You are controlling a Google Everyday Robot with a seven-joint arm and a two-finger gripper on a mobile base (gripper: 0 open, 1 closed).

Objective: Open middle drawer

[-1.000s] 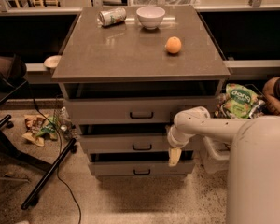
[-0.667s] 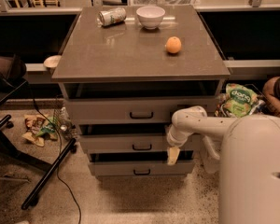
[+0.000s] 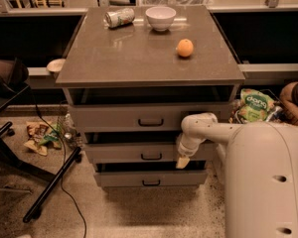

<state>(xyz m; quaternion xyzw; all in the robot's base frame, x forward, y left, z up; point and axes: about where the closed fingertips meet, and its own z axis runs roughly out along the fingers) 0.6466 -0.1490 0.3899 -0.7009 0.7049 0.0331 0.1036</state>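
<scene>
Speckled stone floor (image 3: 139,212) surrounds a grey cabinet (image 3: 134,63) with a smooth, faintly glossy top. The smooth white robot arm (image 3: 216,131) reaches in from the right. The middle drawer (image 3: 124,152), a wide flat front with a small black handle, sits second in the stack, with a dark gap above it. The gripper (image 3: 183,161) points downward with its tan tip over the drawer's right end; it is about half open and closing, but whether it is touching cannot be told. On top sit a round white bowl (image 3: 160,18), a toppled metal can (image 3: 119,17) and an orange (image 3: 185,47).
</scene>
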